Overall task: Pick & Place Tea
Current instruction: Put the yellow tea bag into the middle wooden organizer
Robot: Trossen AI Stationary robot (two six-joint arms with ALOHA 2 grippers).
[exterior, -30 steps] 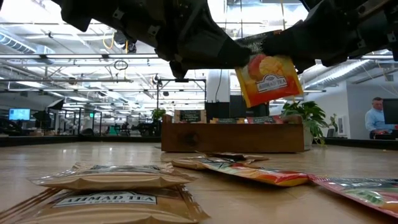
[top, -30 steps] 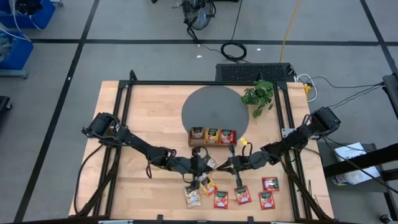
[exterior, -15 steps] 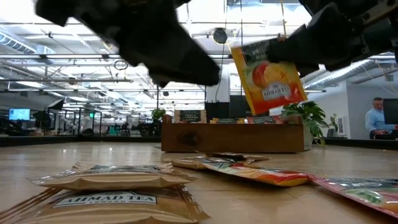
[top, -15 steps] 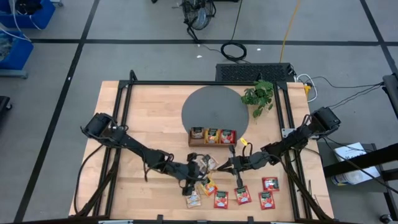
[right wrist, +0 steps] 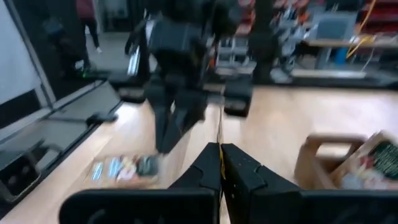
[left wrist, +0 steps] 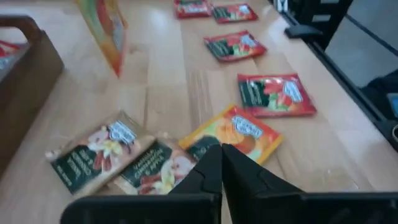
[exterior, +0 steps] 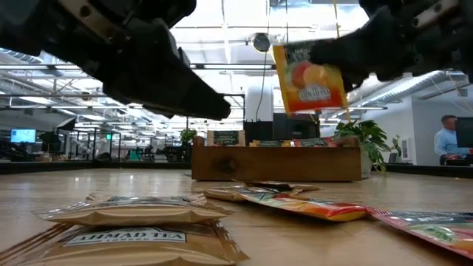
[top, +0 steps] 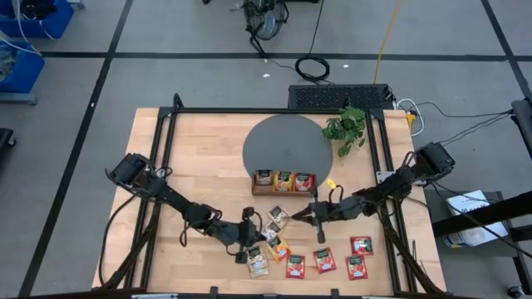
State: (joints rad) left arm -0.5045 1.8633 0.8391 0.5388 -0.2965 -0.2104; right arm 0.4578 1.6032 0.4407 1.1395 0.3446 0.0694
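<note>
Orange sachet (exterior: 309, 78) in right claw (top: 314, 213) | wooden tray (top: 283, 181) near | plant (top: 346, 126) behind.

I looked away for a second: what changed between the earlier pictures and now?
The left gripper let go of the orange sachet and drew back toward the table's near edge, now shut and empty. The right gripper kept the sachet at about the same height. The tray and the sachets on the table stayed put.

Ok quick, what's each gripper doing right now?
Left gripper: shut, empty, over the loose sachets.
Right gripper: shut on an orange sachet, lifted off the table.
</note>
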